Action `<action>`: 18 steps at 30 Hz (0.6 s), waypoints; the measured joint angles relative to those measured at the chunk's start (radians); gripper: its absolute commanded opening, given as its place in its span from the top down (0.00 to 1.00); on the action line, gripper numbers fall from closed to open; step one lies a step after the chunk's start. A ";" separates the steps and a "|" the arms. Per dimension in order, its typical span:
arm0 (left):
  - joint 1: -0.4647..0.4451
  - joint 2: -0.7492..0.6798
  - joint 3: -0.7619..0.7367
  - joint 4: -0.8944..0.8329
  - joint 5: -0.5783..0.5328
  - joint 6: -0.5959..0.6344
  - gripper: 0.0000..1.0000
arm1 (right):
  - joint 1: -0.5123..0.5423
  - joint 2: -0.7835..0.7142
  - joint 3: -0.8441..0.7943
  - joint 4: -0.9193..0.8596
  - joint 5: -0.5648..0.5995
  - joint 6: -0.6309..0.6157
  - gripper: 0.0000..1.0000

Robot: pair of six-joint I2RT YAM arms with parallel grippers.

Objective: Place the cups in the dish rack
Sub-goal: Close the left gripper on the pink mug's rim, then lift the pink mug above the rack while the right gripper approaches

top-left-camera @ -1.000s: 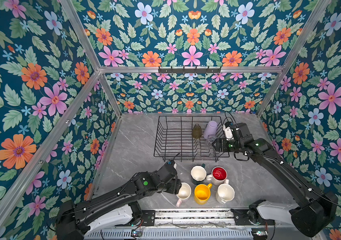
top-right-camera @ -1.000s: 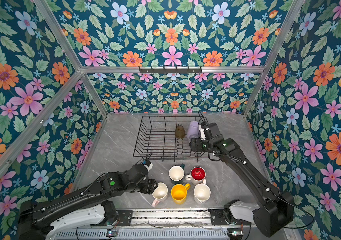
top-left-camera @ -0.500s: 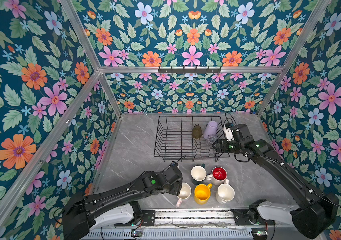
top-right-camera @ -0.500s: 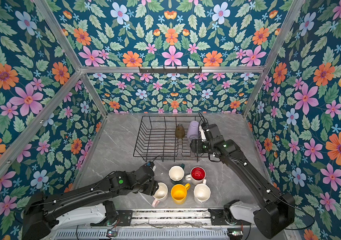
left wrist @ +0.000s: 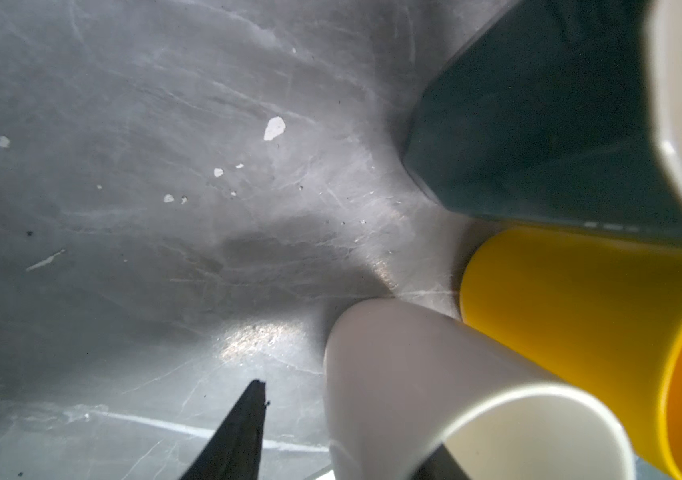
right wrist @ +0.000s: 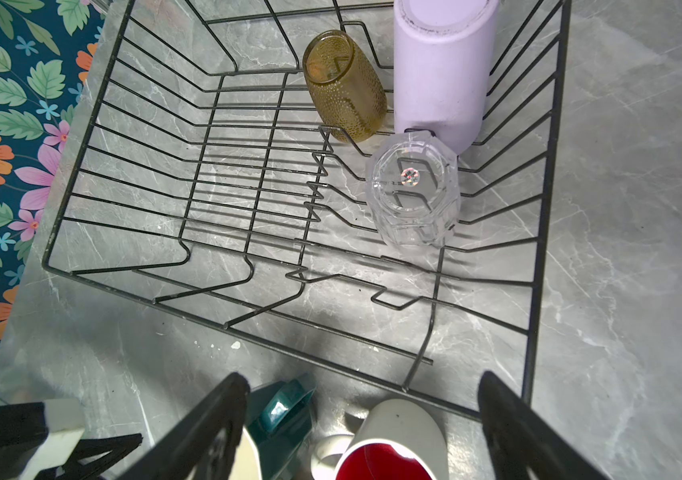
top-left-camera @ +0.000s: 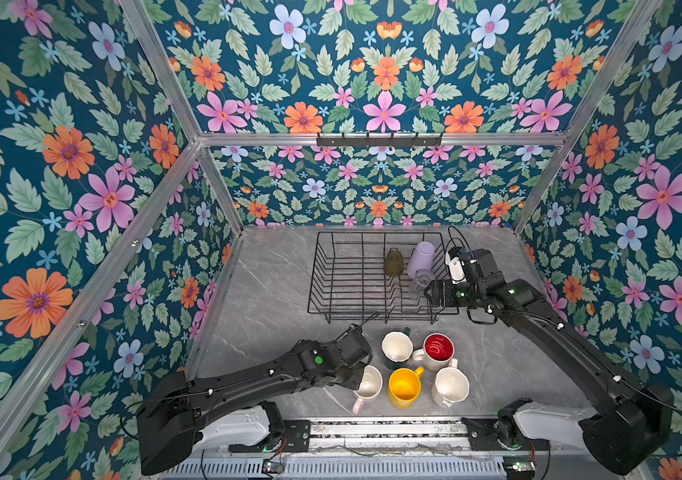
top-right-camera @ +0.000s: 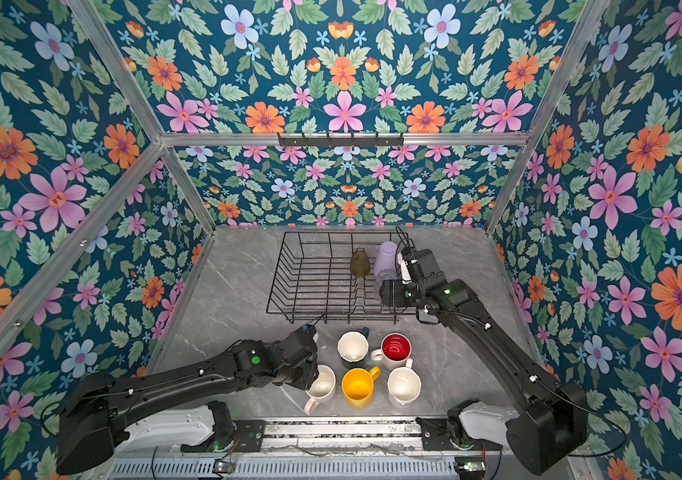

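dish rack (top-left-camera: 352,286): i counted three cups (top-left-camera: 422,257) inside.
table (top-left-camera: 273,282): five mugs (top-left-camera: 403,388).
left gripper (top-left-camera: 359,376): jaws partly spread, straddled pale pink mug (top-left-camera: 369,384) rim.
right gripper (top-left-camera: 430,294): gaped wide, held nothing.

a robot test booth dressed up as a kitchen, not a real one. floral wallpaper panels (top-left-camera: 81,166) sit in a bare aluminium frame (top-left-camera: 518,138) that boxes in a grey marble-look desk (top-left-camera: 273,282). the left arm (top-left-camera: 248,382) and right arm (top-left-camera: 559,332) are bolted to a metal rail (top-left-camera: 372,430) at the front, cables exposed. a hook rail (top-left-camera: 379,140), a wire dish rack (top-left-camera: 322,270) and mugs (top-left-camera: 403,386) supply the kitchen look.
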 measured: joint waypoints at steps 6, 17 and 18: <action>-0.002 0.003 0.010 -0.005 -0.003 0.008 0.74 | 0.000 0.009 -0.005 0.016 -0.003 0.000 0.13; -0.001 -0.032 0.027 -0.077 -0.042 0.029 1.00 | 0.000 0.009 -0.011 0.027 -0.019 -0.001 0.13; -0.001 -0.046 0.034 -0.093 -0.051 0.030 1.00 | 0.000 0.008 -0.011 0.027 -0.019 -0.001 0.13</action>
